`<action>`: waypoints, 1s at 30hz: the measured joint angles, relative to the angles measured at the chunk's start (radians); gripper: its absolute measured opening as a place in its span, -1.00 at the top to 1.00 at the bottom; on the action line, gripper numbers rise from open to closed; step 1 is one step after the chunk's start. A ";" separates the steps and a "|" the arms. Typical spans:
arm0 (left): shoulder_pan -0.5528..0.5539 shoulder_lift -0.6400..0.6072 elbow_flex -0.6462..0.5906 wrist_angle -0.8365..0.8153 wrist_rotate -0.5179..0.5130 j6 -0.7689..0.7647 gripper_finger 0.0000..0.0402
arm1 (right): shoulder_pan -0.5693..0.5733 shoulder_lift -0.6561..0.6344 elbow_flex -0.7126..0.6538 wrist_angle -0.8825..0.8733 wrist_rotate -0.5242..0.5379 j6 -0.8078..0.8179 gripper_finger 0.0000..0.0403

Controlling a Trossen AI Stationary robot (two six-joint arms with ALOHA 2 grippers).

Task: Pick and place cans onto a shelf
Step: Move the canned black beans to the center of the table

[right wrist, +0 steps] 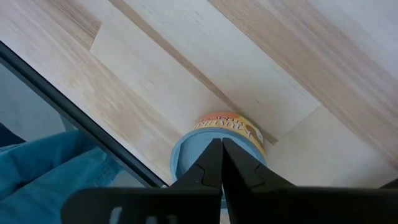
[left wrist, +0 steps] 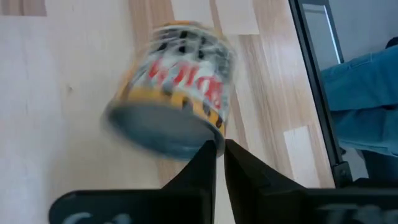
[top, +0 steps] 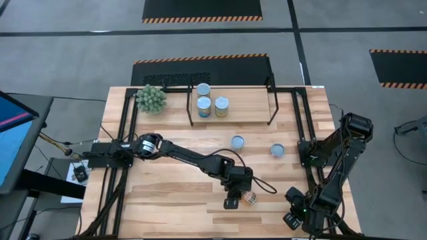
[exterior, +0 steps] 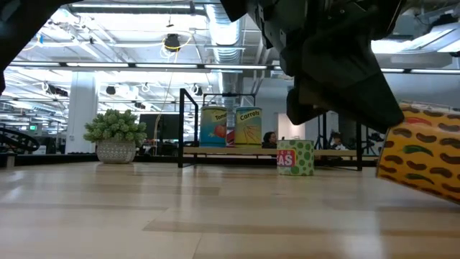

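Note:
My left gripper (top: 237,198) is shut near the table's front middle, its tips at a yellow can with red lettering (left wrist: 174,93). That can is tipped over just to the gripper's right (top: 251,198) and shows tilted in the low view (exterior: 424,158). My right gripper (right wrist: 221,146) is shut at the front right corner, its tips at an orange-labelled can (right wrist: 227,127) standing by the table's edge. The shelf (top: 253,101) at the far middle holds three cans (top: 204,107). Two more cans (top: 237,141) (top: 278,150) stand on the table. My left gripper's shut fingertips (left wrist: 210,152) stand against the rim of the yellow can's round grey end (left wrist: 186,142), coming at it from the table's left. The can is tilted and blurred. My right gripper's shut tips overlap the orange can's top rim (right wrist: 193,149); I cannot tell whether they touch.
A green spiky plant (top: 151,99) in a pot stands left of the shelf. Black frame rails (top: 303,143) run along the table's sides. A person in blue trousers (right wrist: 56,168) is beyond the table's front right edge. Bare wood lies at the front left.

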 joint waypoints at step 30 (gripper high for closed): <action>0.117 -0.038 0.283 -0.637 -0.331 0.234 1.00 | 0.000 0.000 0.000 -0.030 0.008 0.000 0.91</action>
